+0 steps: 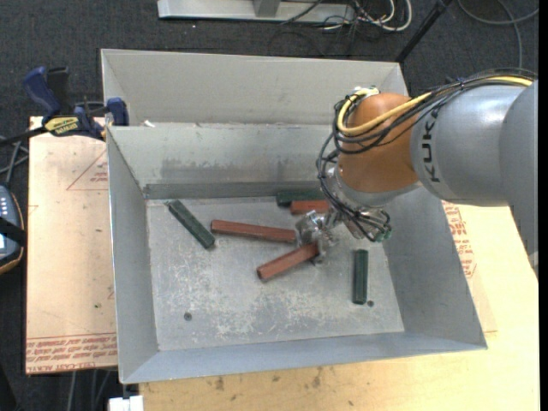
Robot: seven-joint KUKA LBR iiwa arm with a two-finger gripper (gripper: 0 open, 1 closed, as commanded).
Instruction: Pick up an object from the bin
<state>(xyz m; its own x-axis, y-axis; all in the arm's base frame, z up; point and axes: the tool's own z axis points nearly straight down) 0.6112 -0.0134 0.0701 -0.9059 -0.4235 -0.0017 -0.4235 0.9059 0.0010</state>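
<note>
Camera view: claw (315, 240) at right end of reddish-brown bar (282, 265).

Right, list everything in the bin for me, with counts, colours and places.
bin: one, grey metal, middle of the view.
brown sticks: three, reddish-brown; one lying mid-bin, one slanted just below it, one by the back wall, partly under the arm.
green sticks: three, dark green; one slanted at the left, one at the right, end-on to the front wall, a short one by the back wall.
arm: one, silver with an orange cover, reaching in from the right, its tip at the slanted brown stick's right end.
</note>
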